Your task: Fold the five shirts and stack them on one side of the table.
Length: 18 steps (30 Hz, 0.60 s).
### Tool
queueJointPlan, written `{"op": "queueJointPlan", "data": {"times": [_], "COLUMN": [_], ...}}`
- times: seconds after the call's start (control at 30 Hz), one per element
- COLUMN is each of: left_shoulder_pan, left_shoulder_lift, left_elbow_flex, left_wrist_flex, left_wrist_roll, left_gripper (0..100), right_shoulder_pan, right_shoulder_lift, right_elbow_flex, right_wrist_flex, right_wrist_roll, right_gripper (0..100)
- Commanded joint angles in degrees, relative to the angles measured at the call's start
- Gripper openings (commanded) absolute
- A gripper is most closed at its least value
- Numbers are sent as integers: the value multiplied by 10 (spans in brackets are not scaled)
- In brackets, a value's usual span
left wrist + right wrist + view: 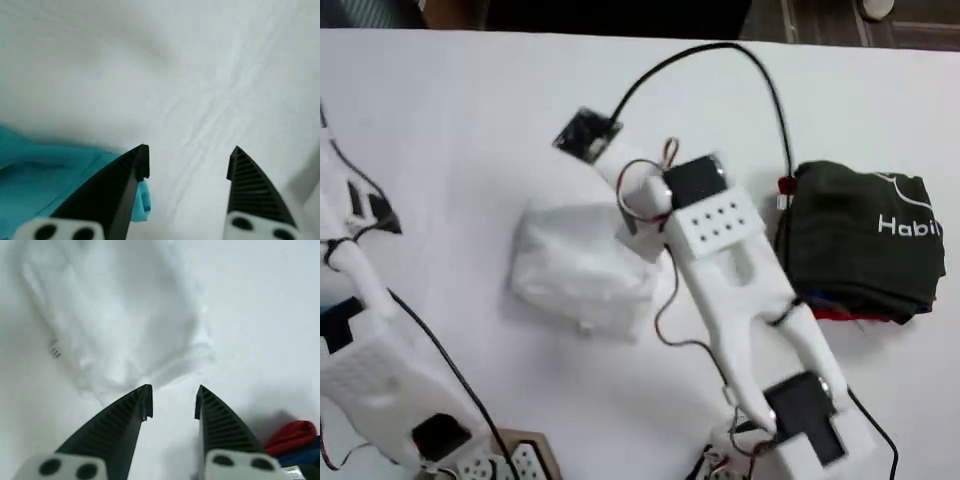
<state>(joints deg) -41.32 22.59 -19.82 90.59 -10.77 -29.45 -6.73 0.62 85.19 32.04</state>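
At mid-table, the folded white shirt (582, 262) lies just ahead of the right gripper (173, 390), jaws partly open and empty; the left gripper (190, 148), open wider, hovers beside a teal shirt (45, 175).

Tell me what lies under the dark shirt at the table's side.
Under the dark shirt, a blue edge and a red edge of folded cloth peek out. The rest is covered.
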Motion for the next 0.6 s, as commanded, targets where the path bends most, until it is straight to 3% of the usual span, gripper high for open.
{"op": "queueJointPlan", "data": {"times": [0.0, 0.2, 0.57], "left_shoulder_pan": [73, 217, 352], "left_shoulder_lift": [-3, -8, -5], "left_elbow_flex": [0, 3, 15], "left_wrist_flex": [31, 86, 105], "left_wrist_roll": [-14, -26, -26], "left_gripper": [267, 267, 267], "right_shoulder_pan": [22, 49, 138], "right_shoulder_lift": [-29, 95, 233], "right_elbow_flex": [-11, 39, 38], "right_wrist_flex": [-68, -175, -219], "right_wrist_roll": [-1, -1, -1], "right_gripper": [149, 145, 145]}}
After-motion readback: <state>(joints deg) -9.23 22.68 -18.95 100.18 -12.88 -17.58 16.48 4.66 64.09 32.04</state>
